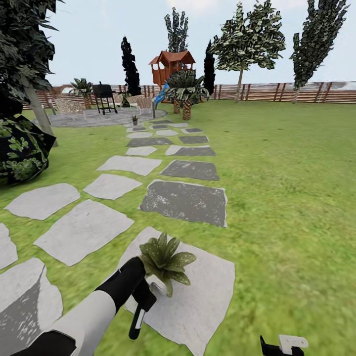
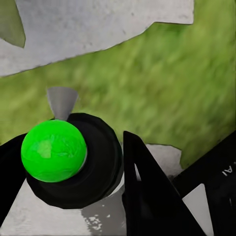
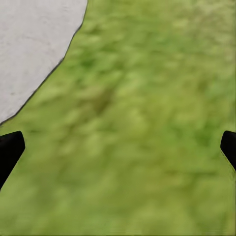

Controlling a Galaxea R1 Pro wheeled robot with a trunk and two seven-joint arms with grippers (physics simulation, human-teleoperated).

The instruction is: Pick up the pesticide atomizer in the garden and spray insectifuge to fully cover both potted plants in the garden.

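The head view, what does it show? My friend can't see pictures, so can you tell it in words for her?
The robot's left gripper holds the pesticide atomizer beside a low potted plant on a pale stepping stone. More grey stones lead across the lawn toward a wooden playhouse, trees and a brown fence.

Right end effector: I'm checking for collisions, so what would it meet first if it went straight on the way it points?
Probably the lawn. The right end effector has its fingers spread wide over grass, a grey stepping stone off to one side. Depth is unclear.
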